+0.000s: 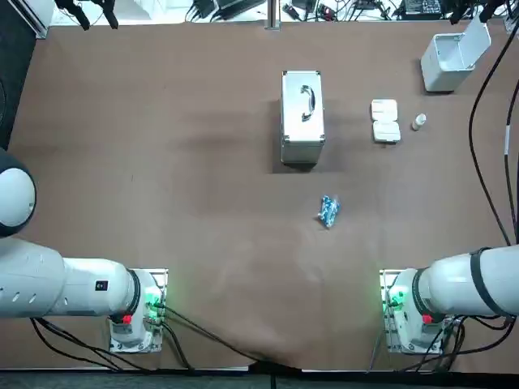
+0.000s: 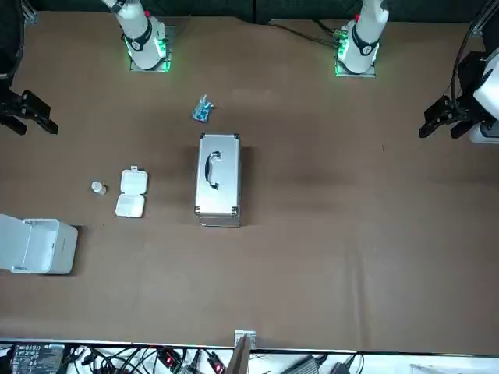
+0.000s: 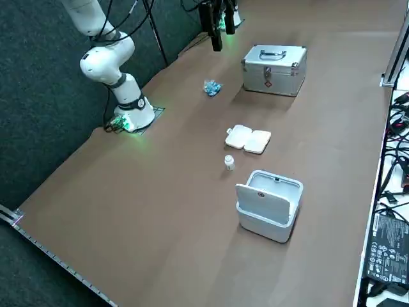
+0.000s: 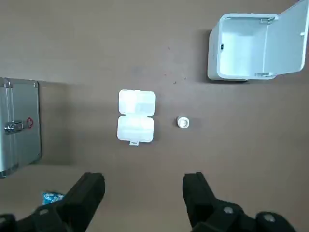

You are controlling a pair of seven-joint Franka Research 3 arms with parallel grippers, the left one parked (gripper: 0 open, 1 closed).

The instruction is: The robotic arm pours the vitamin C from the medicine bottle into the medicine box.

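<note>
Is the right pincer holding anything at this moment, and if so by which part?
Nothing is held. The right pincer is open and empty above the table; the medicine bottle stands untouched beside the open medicine box.

The brown worktop [image 1: 162,162] is carrying a metal case [image 1: 302,117] at its middle, a blue packet [image 1: 328,211] near it, an open pill box [image 1: 385,121] with a small bottle [image 1: 418,121] just beside it, and an open white bin [image 1: 450,57].

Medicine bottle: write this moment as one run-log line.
right gripper: open, empty, above table | medicine bottle: upright, ungrasped | medicine box: open, beside it, apart
</note>
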